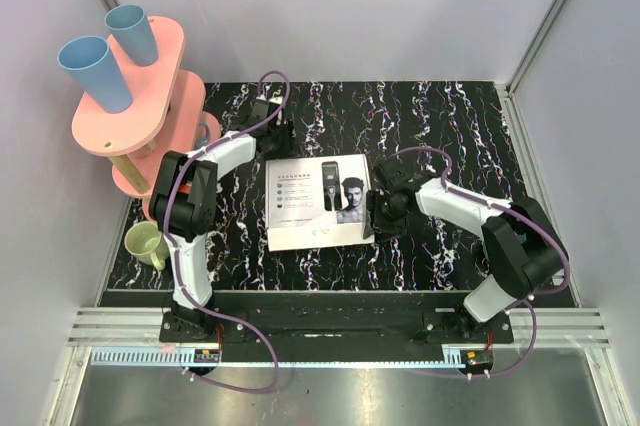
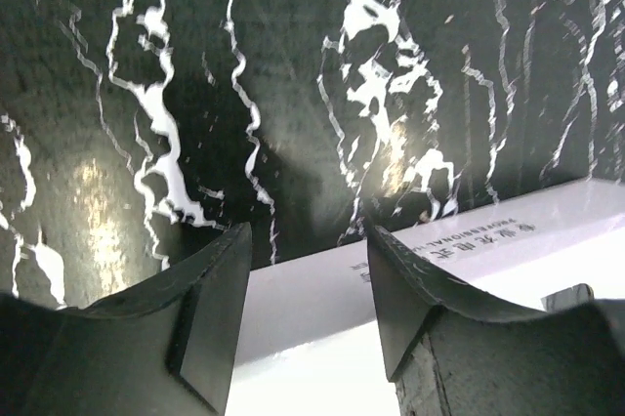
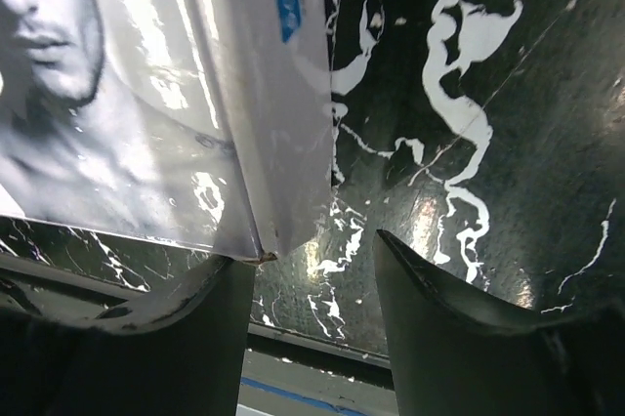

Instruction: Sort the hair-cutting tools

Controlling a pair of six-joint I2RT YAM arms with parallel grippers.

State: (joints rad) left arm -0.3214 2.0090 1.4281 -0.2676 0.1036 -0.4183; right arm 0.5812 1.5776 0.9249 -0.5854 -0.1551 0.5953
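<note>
A closed white cardboard box, its lid printed with a man and a clipper, lies on the black marbled table. The left gripper is open over the box's far edge. The right gripper is open beside the box's right corner. The hair-cutting tools are not visible, so their place cannot be told.

Black tabletop with white marble veining lying inside pale-walled booth. Back wall rising plain and white behind; left wall and right wall closing in sides. Pink two-tier stand standing at far left, carrying blue cup and second blue cup. Green mug sitting near stand's foot at left edge. Aluminium rail running along near edge, grey metal sheet lying beyond it. Soft glare shining off glossy tabletop.
</note>
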